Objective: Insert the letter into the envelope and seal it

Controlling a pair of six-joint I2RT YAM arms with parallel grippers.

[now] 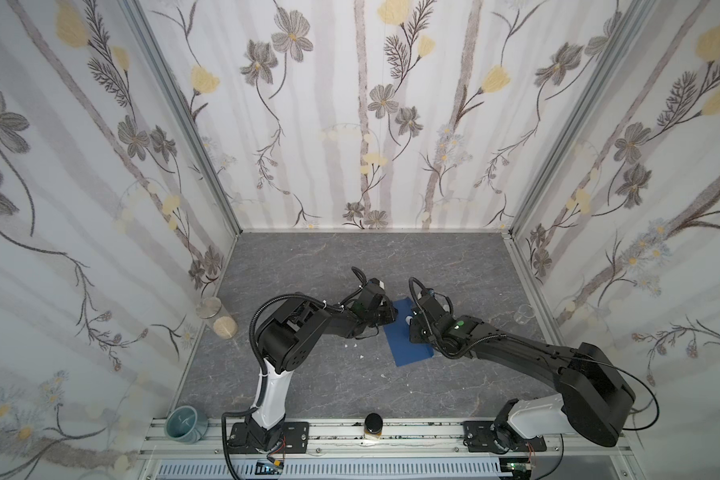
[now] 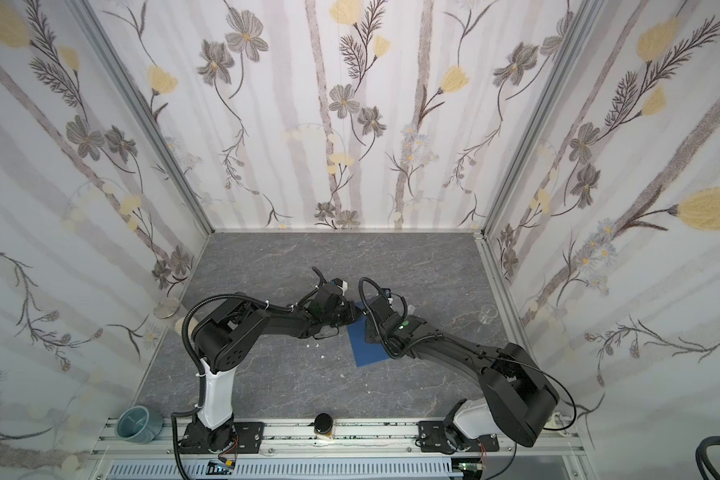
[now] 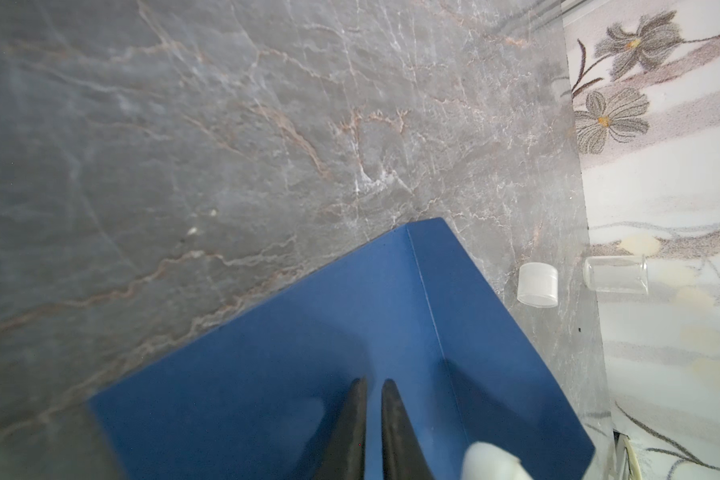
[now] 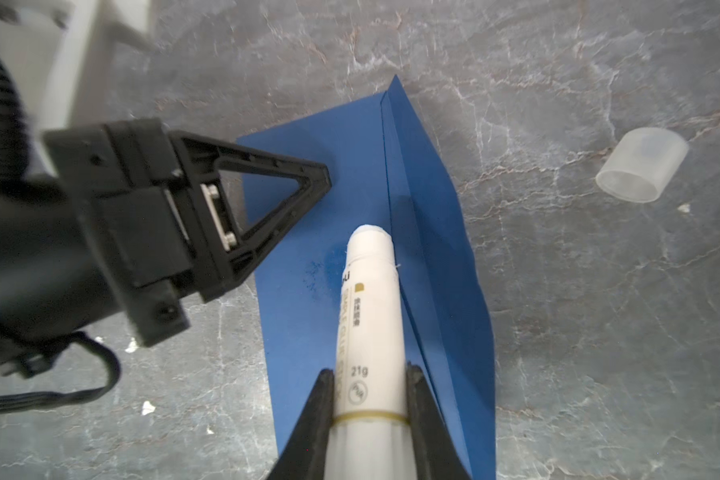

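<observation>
Blue envelope [image 3: 287,353] under left tool [image 3: 373,382], closed together, and right tool [image 4: 368,374] clamped on glue stick [image 4: 373,299].

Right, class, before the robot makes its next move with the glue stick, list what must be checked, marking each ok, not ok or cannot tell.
1. Glue stick clamped in the right gripper: ok.
2. Cap off and lying clear of the envelope: ok.
3. Flap folded open: ok.
4. Left gripper over the envelope to steady it: ok; actual contact: cannot tell.
5. Letter inside the envelope: cannot tell, none visible.
</observation>
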